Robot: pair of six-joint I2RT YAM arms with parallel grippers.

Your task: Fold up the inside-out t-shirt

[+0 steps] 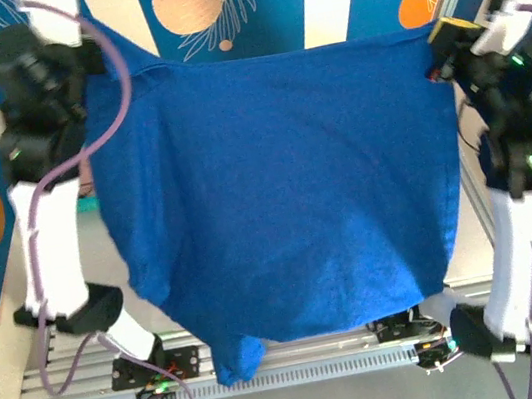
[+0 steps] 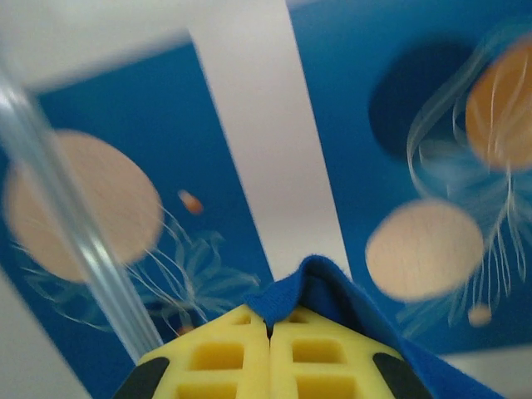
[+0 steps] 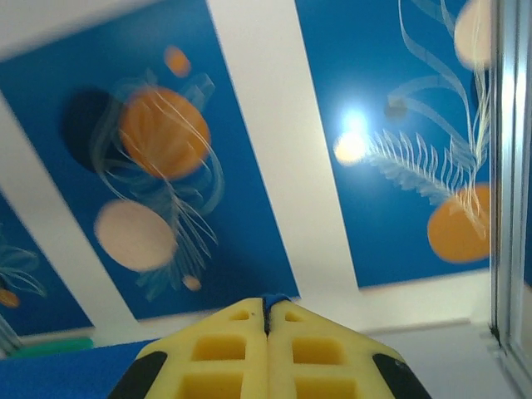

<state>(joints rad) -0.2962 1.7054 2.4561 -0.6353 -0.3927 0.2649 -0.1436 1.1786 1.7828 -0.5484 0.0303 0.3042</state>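
You're holding the t-shirt (image 1: 284, 186) up by very little cloth, so I'd judge either corner could slip free if you pull the arms further apart or jerk them, and the shirt would drop in a heap. The left pincer (image 2: 268, 322) is pressed together on a small fold of the top edge; the right pincer (image 3: 267, 304) pinches just a sliver. The shirt hangs spread between them, below both.

One t-shirt (image 1: 284, 186) is counted. Two arms are counted: left arm (image 1: 50, 244), right arm (image 1: 522, 250). Two grippers are counted: left gripper (image 2: 268, 322), right gripper (image 3: 266, 307). Two yellow fingers (image 2: 224, 353) are counted on each gripper, four in all.
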